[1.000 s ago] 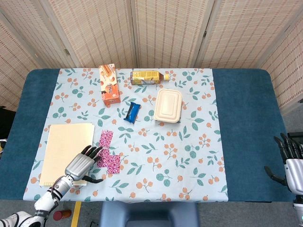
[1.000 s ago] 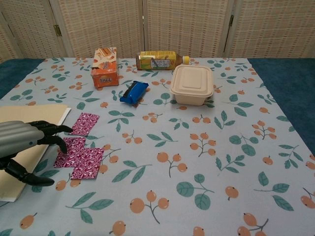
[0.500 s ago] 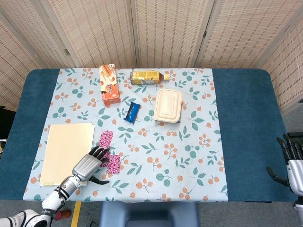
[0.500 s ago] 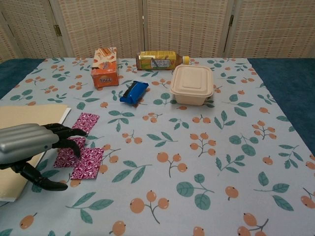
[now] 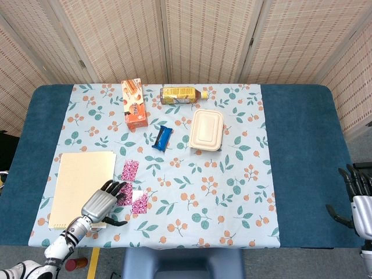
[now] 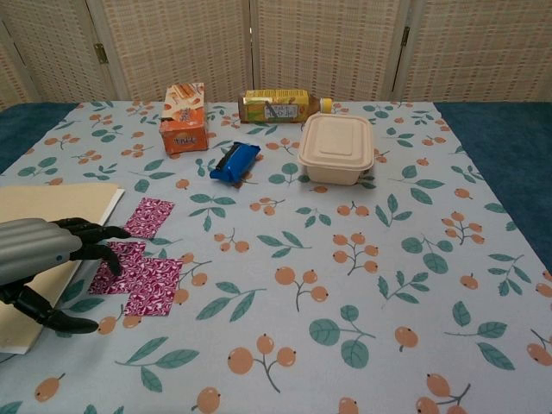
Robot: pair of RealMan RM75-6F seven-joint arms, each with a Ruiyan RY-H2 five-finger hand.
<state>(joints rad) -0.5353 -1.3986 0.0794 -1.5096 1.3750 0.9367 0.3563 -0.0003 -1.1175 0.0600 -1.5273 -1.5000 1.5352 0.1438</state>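
Left hand: my left hand hovers over the near-left part of the floral cloth, fingers curled downward, thumb apart below; nothing is held.
Packets: three magenta patterned packets lie flat on the cloth, just beside the cream notepad. My fingertips sit over the nearest packet's edge; I cannot tell whether they touch it.
Landmark relations: beyond the packets lie a blue wrapper, an orange carton, a yellow bottle on its side and a beige lidded box.
Right hand: my right hand hangs off the cloth's right side, fingers apart, empty.
Hidden: my palm covers part of the notepad; the right hand is cut off by the head view's edge and absent from the chest view.
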